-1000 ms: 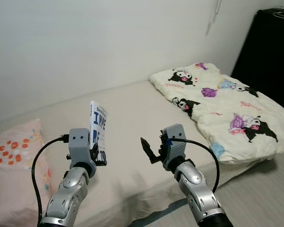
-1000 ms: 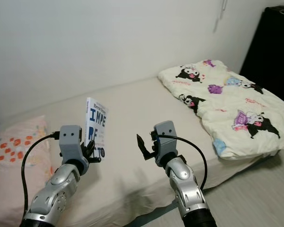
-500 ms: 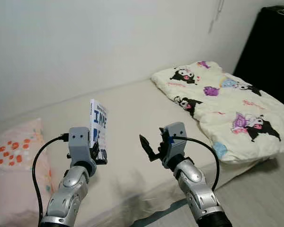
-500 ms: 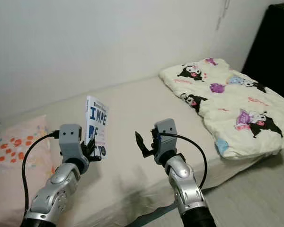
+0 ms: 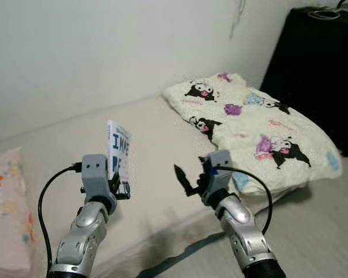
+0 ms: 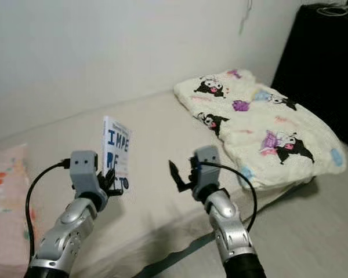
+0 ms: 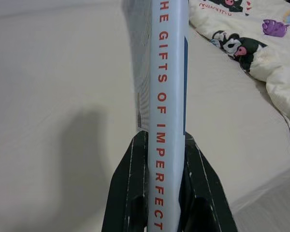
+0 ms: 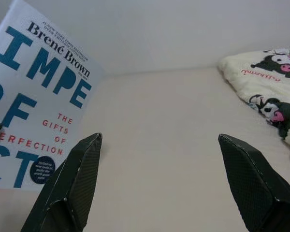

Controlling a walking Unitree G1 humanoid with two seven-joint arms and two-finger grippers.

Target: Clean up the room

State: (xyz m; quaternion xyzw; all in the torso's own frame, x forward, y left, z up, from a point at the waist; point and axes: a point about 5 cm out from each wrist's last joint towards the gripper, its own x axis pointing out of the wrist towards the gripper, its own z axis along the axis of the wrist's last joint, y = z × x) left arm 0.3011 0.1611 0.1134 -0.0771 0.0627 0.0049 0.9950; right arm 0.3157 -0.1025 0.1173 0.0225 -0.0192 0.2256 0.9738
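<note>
I hold a white book [image 5: 118, 156] with blue letters upright above the bed [image 5: 162, 139], its lower edge clamped in my left gripper [image 5: 119, 186]. In the left wrist view the two black fingers [image 7: 130, 193] press both sides of the book's spine [image 7: 166, 96]. My right gripper [image 5: 185, 182] hovers level with it, a little to the right, open and empty. The right wrist view shows its fingers [image 8: 72, 183] spread wide, with the book's cover [image 8: 34, 96] off to one side.
A cream blanket [image 5: 249, 124] with cartoon prints lies bunched on the bed's right end. A patterned pillow [image 5: 6, 197] sits at the left end. A tall black cabinet [image 5: 319, 69] stands at the right. Pale floor [image 5: 319, 231] runs along the bed's near edge.
The camera has swung right: blanket and pillow have slid left in the picture and more of the black cabinet shows. Both grippers keep their pose, the book still held.
</note>
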